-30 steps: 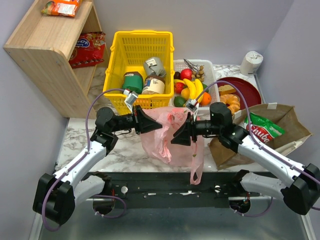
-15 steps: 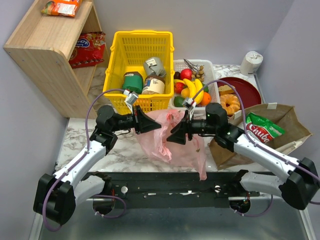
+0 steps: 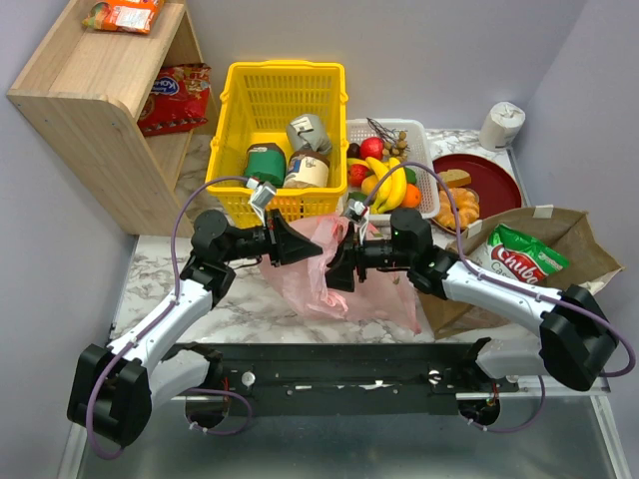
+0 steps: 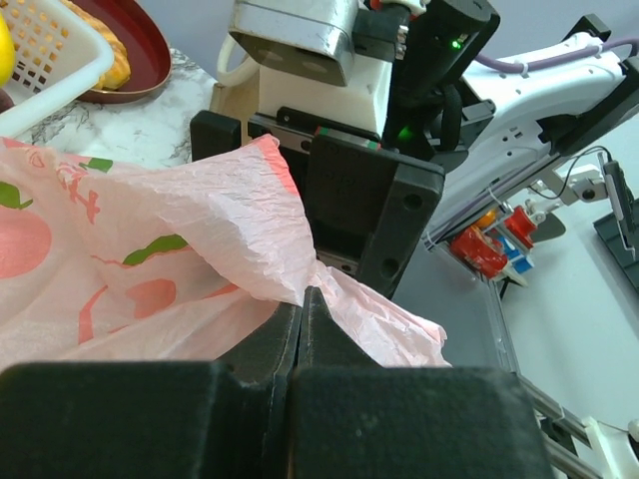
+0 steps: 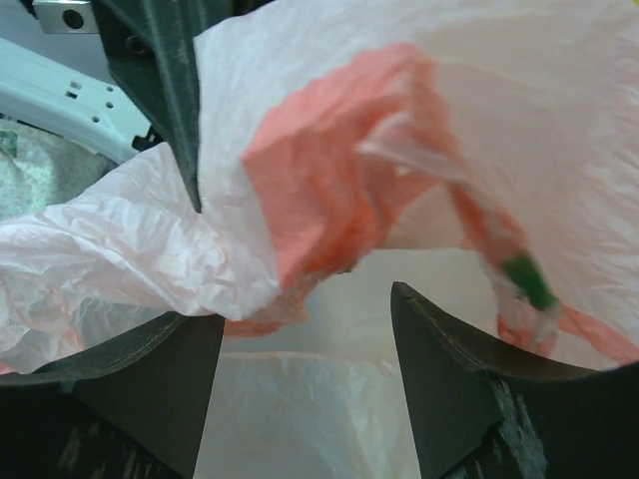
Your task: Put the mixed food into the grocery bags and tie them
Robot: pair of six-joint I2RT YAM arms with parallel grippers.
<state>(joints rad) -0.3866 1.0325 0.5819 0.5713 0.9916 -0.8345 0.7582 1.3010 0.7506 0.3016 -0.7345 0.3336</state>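
Left side: the left gripper [image 3: 312,249] is level above the table [image 3: 160,269], in front of the yellow basket [image 3: 285,85]. In the left wrist view its jaws are pressed fully together, pinching a fold of the pink plastic bag [image 4: 150,269].

Centre: the pink plastic bag [image 3: 344,294] lies crumpled on the table between the two arms, its upper edge lifted at the pinch. The right gripper [image 3: 331,269] faces the left one, close to it. Its fingers [image 5: 130,399] are spread wide; bag film hangs just ahead of the gap, not clamped.

Right side: the bananas [image 3: 384,182] and the orange fruit [image 3: 411,196] sit in the white tray [image 3: 427,160] beside the basket. The green crisp packet [image 3: 524,257] lies in the mouth of the brown paper bag [image 3: 584,249].
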